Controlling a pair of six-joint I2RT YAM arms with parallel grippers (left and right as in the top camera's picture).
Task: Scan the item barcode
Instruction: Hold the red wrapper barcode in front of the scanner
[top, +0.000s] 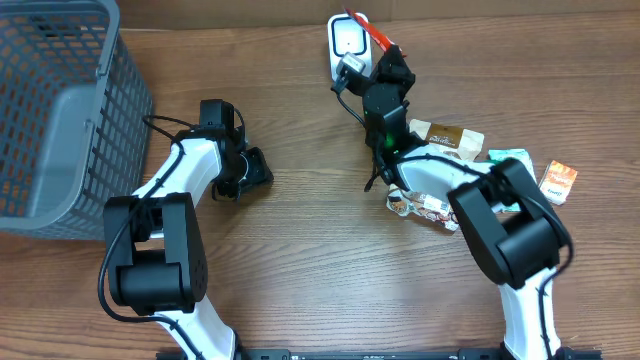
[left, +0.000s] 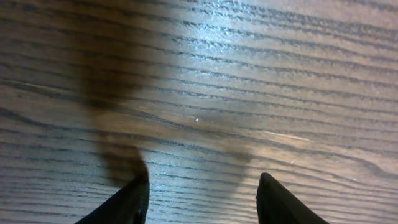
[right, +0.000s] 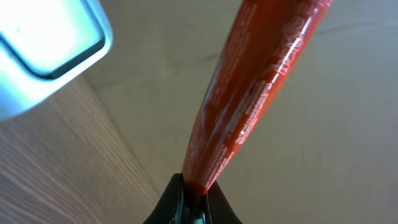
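Note:
A long red stick packet (right: 255, 93) rises from between the fingers of my right gripper (right: 196, 186), which is shut on its lower end. In the overhead view the red packet (top: 378, 37) is held at the table's far edge, just right of the white scanner (top: 348, 40). The right gripper (top: 392, 58) sits just below it. The scanner (right: 43, 43) fills the upper left corner of the right wrist view. No barcode is readable. My left gripper (top: 262, 170) hovers low over bare wood left of centre, open (left: 202, 180), with nothing between its fingers.
A grey mesh basket (top: 60, 120) stands at the far left. Several snack packets (top: 450, 140) lie in a pile under the right arm, with an orange packet (top: 558, 182) at the right end.

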